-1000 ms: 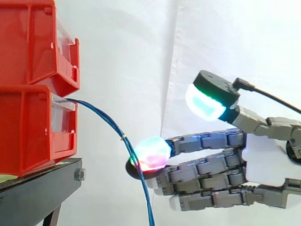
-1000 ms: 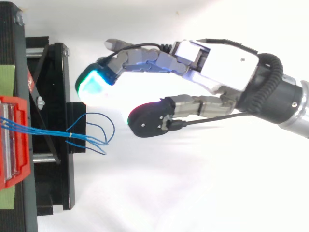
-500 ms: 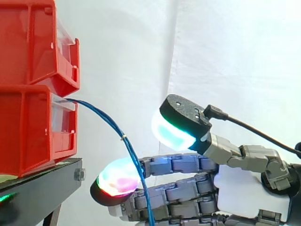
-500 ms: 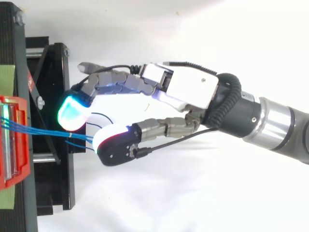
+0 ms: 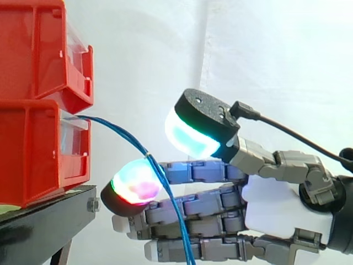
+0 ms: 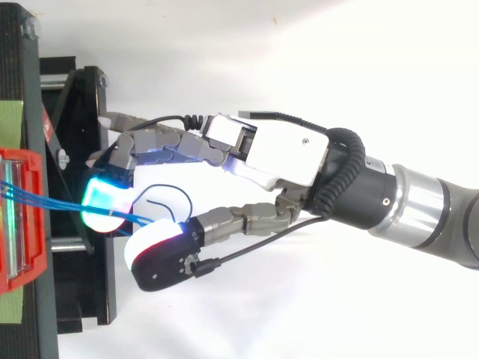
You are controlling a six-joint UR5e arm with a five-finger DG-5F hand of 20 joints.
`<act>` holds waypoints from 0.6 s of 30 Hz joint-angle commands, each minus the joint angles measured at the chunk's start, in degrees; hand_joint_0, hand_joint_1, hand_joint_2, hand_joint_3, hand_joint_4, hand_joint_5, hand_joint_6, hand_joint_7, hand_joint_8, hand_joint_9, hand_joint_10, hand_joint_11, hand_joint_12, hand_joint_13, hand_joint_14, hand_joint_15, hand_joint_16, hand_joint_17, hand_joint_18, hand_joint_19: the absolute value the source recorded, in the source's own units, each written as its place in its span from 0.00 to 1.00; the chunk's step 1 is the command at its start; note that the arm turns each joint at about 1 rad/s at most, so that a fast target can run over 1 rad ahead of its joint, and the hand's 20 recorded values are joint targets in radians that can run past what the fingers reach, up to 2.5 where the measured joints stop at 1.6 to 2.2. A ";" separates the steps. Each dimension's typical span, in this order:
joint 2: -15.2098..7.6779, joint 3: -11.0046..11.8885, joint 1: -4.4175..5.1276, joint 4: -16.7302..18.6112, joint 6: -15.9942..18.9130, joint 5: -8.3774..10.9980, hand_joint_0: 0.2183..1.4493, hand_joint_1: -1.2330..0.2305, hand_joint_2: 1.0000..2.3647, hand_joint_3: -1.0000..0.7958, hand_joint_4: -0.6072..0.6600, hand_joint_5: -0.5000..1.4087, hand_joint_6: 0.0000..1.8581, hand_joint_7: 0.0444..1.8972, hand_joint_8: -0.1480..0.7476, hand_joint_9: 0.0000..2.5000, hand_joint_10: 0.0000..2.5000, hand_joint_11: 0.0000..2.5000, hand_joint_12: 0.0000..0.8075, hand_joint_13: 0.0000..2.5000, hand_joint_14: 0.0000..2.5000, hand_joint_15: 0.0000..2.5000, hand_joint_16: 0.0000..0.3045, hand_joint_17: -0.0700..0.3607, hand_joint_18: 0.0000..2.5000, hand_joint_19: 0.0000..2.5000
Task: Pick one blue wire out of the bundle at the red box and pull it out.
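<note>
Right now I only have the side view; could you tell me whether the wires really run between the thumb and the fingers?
Observer: From above, the wires cross the cyan-lit fingertip. The thumb pad sits just beside them, and I cannot tell whether it touches.
Operator: Thank you. Do they spread anywhere?
Observer: Yes, at the bin they fan into separate strands, which gather towards the hand.
Operator: And the free ends?
Observer: One end curls into a loop between finger and thumb.
</note>
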 commanded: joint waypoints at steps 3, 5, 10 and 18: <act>0.00 0.78 0.08 0.27 -1.14 0.09 0.27 0.40 0.00 0.31 0.71 0.20 0.27 0.62 0.47 0.17 0.00 0.07 0.44 0.00 0.00 0.04 0.21 0.50 0.00 0.09; 0.00 0.78 0.08 0.27 -1.23 0.09 0.27 0.40 0.00 0.32 0.72 0.21 0.27 0.63 0.47 0.17 0.00 0.07 0.44 0.00 0.00 0.04 0.21 0.49 0.00 0.09; 0.00 0.78 -0.01 0.27 -1.23 0.17 0.28 0.41 0.00 0.33 0.71 0.21 0.28 0.61 0.47 0.18 0.00 0.07 0.44 0.00 0.00 0.04 0.20 0.49 0.00 0.10; 0.00 0.87 -0.01 0.36 -1.23 0.17 0.31 0.42 0.01 0.39 0.68 0.20 0.35 0.52 0.47 0.19 0.00 0.08 0.43 0.00 0.00 0.04 0.20 0.48 0.00 0.10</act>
